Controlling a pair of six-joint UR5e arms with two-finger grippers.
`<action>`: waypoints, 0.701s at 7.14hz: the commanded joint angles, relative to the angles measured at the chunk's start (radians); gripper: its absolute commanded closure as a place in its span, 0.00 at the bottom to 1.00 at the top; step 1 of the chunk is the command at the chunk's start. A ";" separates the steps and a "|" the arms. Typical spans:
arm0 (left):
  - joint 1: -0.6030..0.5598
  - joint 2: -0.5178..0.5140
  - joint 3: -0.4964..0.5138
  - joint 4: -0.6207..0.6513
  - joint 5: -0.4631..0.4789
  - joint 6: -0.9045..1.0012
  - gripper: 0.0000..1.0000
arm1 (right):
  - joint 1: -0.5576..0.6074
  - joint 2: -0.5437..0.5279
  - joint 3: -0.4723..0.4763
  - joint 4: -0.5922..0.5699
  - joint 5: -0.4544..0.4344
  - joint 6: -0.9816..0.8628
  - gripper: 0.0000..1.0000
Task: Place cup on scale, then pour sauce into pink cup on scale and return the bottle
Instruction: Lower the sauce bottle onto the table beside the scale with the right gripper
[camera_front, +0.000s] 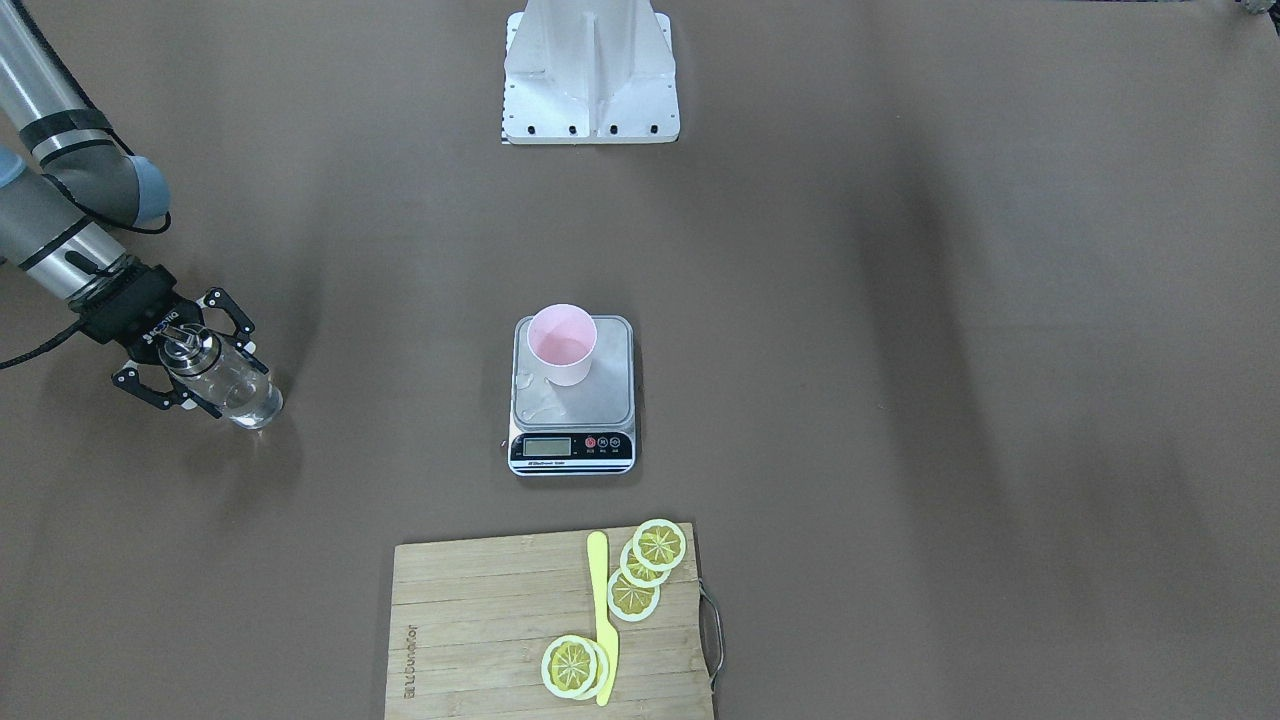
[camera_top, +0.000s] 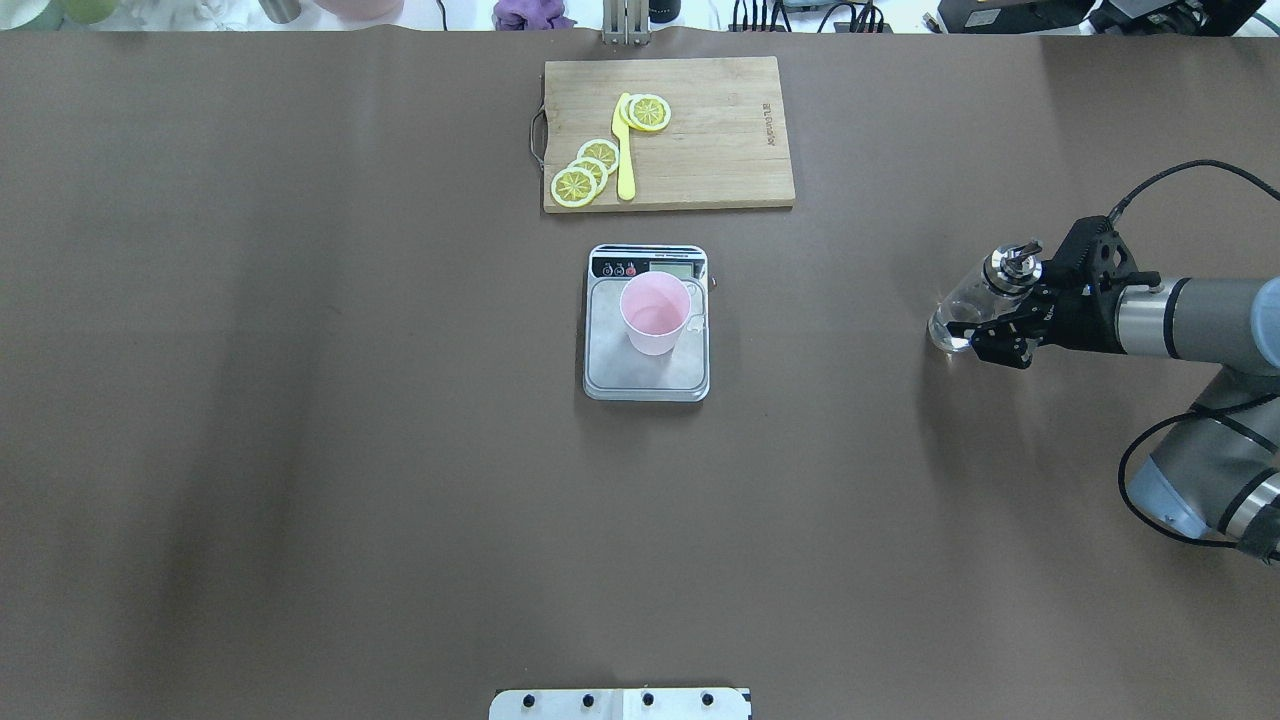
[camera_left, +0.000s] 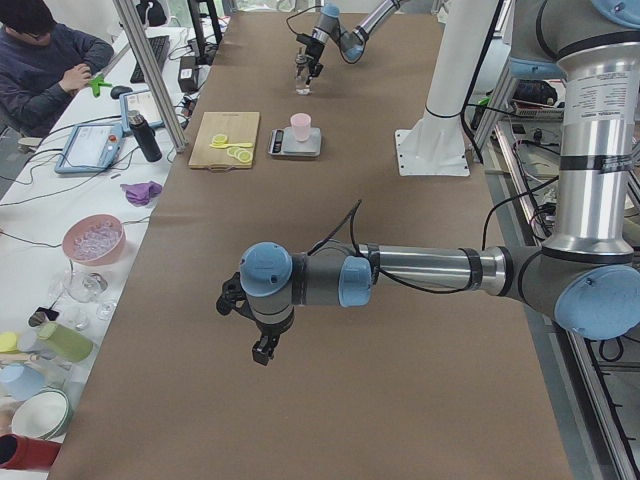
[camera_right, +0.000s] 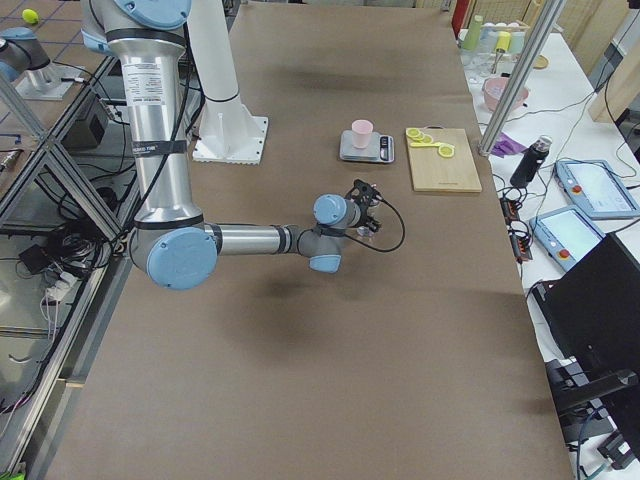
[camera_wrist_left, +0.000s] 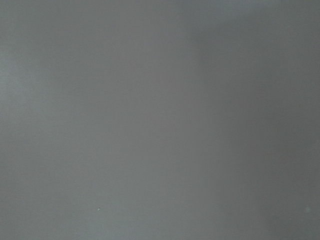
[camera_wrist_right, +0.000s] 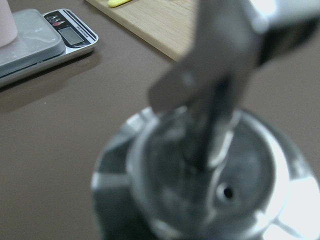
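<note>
Pink cup (camera_front: 562, 345) stands upright on the steel platform of the scale (camera_front: 592, 402), mid-bench, toward the platform's back corner away from the display. Bottle (camera_front: 243, 398) is near the right edge of the bench (camera_top: 300, 400), well apart from the scale. Right tool (camera_front: 232, 386) is opening its fingers around the glass body below the metal spout. Bottle base looks at or just above the bench surface; contact cannot be confirmed. Left tool (camera_left: 262, 348) hangs over bare bench near the left end; whether it is wide or narrow cannot be told from that side view. Cup interior shows a slightly darker floor, possibly liquid; display unreadable. Judgement: pour likely finished, step in hand is setting the bottle down. To do it well, keep the bottle vertical so nothing runs from the spout, lower until the base sits flat, then release slowly and symmetrically so neither finger drags the glass over. Withdraw straight back along the arm's line, clear of the spout. Risk: smooth glass, small base, easy to tip.
</note>
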 joint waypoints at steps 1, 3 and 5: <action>0.000 0.000 0.000 -0.002 0.000 0.000 0.01 | 0.000 0.000 0.004 0.000 0.003 0.004 0.01; 0.000 0.000 0.000 0.000 0.000 0.000 0.01 | 0.000 0.000 0.003 -0.001 0.004 0.004 0.01; 0.000 0.000 0.000 0.000 0.000 0.000 0.01 | 0.005 -0.024 0.012 0.000 0.006 0.004 0.01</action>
